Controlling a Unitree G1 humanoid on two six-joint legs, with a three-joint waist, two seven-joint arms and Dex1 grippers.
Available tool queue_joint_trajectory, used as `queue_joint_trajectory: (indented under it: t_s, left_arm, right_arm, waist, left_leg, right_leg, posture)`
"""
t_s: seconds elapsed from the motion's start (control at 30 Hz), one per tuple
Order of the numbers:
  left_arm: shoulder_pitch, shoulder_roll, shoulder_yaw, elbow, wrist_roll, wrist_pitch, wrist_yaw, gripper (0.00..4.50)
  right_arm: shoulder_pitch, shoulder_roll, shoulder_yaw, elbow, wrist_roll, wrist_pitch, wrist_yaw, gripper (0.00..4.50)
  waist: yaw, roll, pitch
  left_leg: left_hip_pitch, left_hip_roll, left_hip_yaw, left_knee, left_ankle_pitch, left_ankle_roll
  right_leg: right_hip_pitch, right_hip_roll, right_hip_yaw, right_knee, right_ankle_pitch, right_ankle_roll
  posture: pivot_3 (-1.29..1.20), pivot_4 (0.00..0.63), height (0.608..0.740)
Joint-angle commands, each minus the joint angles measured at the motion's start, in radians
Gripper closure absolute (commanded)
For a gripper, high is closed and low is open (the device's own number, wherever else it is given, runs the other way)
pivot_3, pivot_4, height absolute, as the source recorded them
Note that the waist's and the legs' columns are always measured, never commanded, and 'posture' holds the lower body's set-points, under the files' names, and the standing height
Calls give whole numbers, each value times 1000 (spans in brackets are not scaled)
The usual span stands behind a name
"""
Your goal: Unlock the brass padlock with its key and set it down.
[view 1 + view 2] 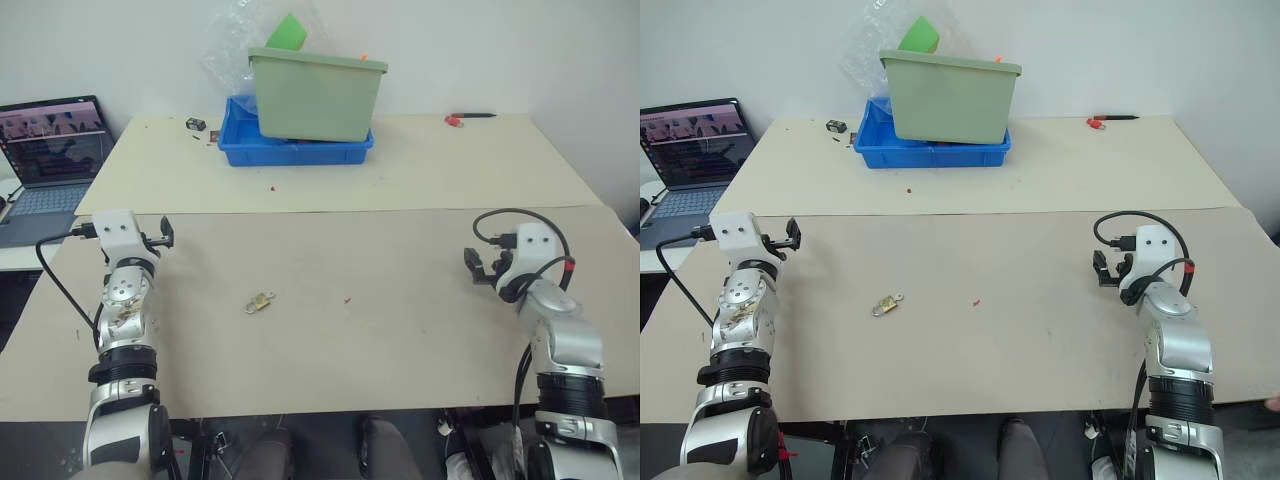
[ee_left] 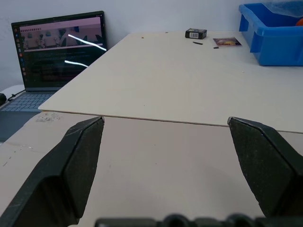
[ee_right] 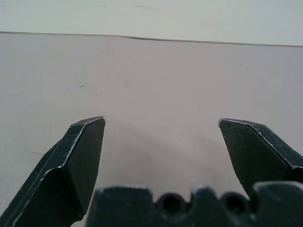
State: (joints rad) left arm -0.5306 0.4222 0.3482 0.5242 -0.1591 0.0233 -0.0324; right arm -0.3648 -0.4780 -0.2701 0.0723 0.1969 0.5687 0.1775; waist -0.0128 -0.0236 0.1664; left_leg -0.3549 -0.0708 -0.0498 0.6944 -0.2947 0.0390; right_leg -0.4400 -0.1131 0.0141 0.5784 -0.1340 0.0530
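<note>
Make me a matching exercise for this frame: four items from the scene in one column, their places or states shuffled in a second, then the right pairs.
Things:
1. brass padlock
2. green bin
3. laptop
4. left tool

Places or states:
A. open, nothing between its fingers
B. standing in the blue tray
C. on the near board, between the two arms
D. on a lower surface off the table's left edge

Pairs: 1-C, 2-B, 3-D, 4-A
</note>
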Motion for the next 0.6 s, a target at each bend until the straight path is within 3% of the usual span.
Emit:
queue_joint_trajectory:
  t_s: [0.03,0.1,0.2,0.33,0.4,0.53,0.6]
  left_arm:
    - [-10,13,-3,-43,-2,-15,-15,47]
    - [-3,5,1,-61,-16,-15,-29,47]
    - [2,6,-14,-84,-24,-19,-83,47]
    - [5,-4,-20,-108,-52,-10,-144,47]
    - [21,-2,-40,-139,-60,2,-190,47]
    - [119,24,-102,-327,-129,68,-382,47]
    - [222,89,-137,-502,-199,129,-535,47]
  right_arm:
    - [-31,-6,6,7,-15,-47,14,0]
    - [-95,3,65,36,16,-38,103,0]
    - [-155,-41,277,-210,252,91,557,0]
    - [-159,-166,439,-449,444,195,922,0]
    - [-188,-162,460,-442,481,213,960,0]
    - [-251,-129,513,-316,358,145,916,0]
    - [-268,-119,507,-272,328,129,899,0]
  waist:
    - [0,0,0]
    - [-5,0,0]
    - [-21,0,0]
    - [-22,0,0]
    - [-10,-3,-1]
    - [-1,-4,-1]
    - [0,-4,-1]
  left_leg:
    - [0,0,0,0,0,0]
    - [0,0,0,0,0,0]
    - [0,1,1,0,0,0]
    - [-1,4,-1,0,0,0]
    - [-1,4,-3,1,-1,0]
    - [-2,0,0,2,-4,2]
    - [-4,0,-1,2,-3,0]
  right_leg:
    - [0,0,0,0,0,0]
    - [0,0,0,0,0,0]
    - [0,1,1,0,0,-1]
    - [-1,4,-2,0,0,-1]
    - [1,3,-4,0,0,-1]
    - [0,-1,-3,0,1,1]
    - [-3,-1,-3,0,1,1]
  posture:
    - [0,150,740]
    - [0,150,740]
    - [0,150,740]
    - [0,150,740]
    - [0,150,740]
    - [0,150,740]
    - [0,150,740]
